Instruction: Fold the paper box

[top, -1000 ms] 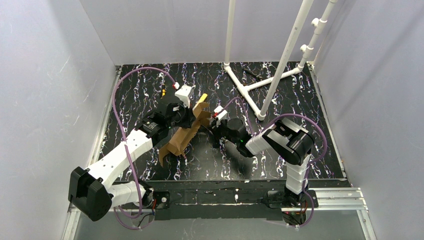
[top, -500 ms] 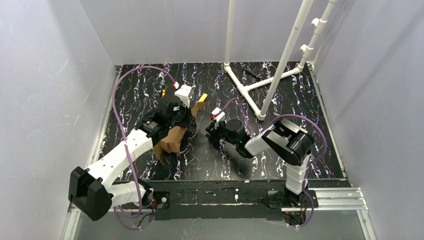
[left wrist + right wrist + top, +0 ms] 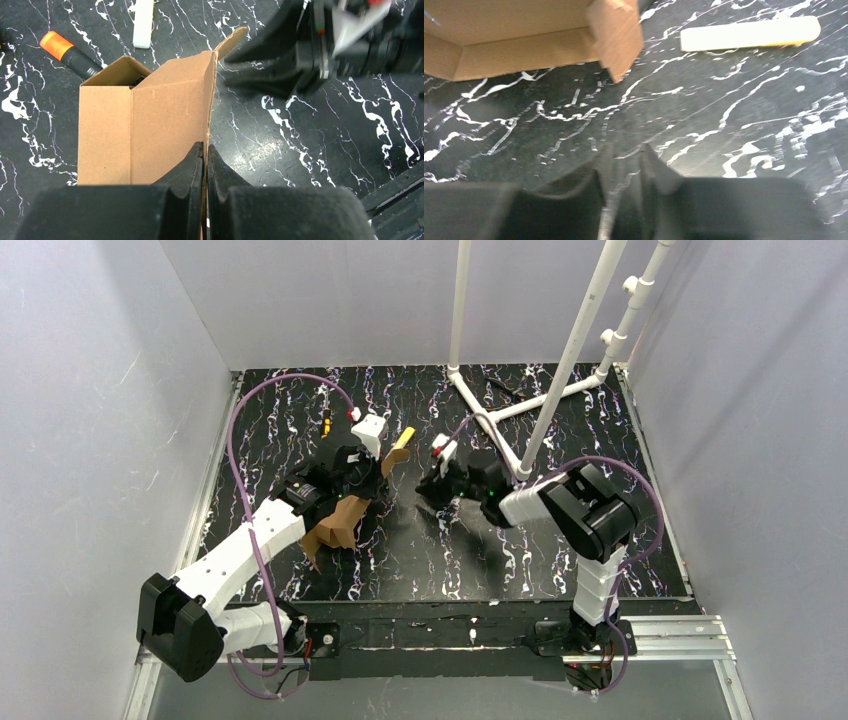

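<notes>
At left gripper (image 3: 205, 148): paper box (image 3: 150, 115) wall pinched
Right gripper (image 3: 624, 157): slightly parted, empty
Risk: box may be collapsed, its far side left unsupported

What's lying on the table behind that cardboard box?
A black marker with an orange end pokes out behind the paper box; the box covers its other end. A pale stick lies farther back.
</notes>
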Robot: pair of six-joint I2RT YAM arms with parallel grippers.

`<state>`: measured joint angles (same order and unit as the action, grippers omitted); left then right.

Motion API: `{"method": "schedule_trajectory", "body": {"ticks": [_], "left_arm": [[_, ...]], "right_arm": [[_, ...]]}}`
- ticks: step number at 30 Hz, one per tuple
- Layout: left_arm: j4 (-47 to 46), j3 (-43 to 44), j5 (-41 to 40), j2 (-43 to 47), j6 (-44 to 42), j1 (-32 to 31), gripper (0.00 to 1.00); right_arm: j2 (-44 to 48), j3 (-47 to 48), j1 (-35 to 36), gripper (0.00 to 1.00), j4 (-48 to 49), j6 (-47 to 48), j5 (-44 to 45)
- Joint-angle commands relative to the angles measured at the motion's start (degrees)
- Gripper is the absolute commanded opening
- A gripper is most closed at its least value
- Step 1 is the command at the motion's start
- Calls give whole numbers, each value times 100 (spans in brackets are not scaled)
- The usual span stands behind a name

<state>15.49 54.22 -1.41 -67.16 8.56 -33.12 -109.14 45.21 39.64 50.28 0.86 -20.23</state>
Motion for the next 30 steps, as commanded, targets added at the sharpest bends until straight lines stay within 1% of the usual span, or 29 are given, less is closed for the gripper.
{"method": "schedule_trajectory", "body": {"ticks": [1,2,4,6,8,10,12,19,23,30], "left_arm": [[100,-41,140,277,-134,-2,0],[91,-47,312,312,-156,-1,0],[113,-52,367,359,-223,-6,0],[163,-29,340,386,-261,-4,0],[211,-17,367,398,-277,-1,0],[210,-21,444,437,-293,-5,0],[194,-40,530,467,-303,-1,0],[207,-104,677,469,-396,-1,0],[247,-47,746,414,-448,-1,0],[319,48,807,395,-593,-1,0]], "right_arm": [[6,772,-539,47,-902,471,-1568],[-54,895,-579,48,-955,522,-1693],[-273,1239,-581,53,-1168,577,-1792],[-572,1612,-572,55,-1231,363,-1847],[-929,1910,-571,61,-947,44,-2004],[-1244,2200,-571,63,-809,-260,-2178],[-1473,2440,-572,65,-760,-373,-2292],[-1886,2993,-576,67,-669,-585,-2700],[-2066,3345,-581,69,-766,-542,-3042],[-2288,3842,-590,76,-1331,61,-3685]]}}
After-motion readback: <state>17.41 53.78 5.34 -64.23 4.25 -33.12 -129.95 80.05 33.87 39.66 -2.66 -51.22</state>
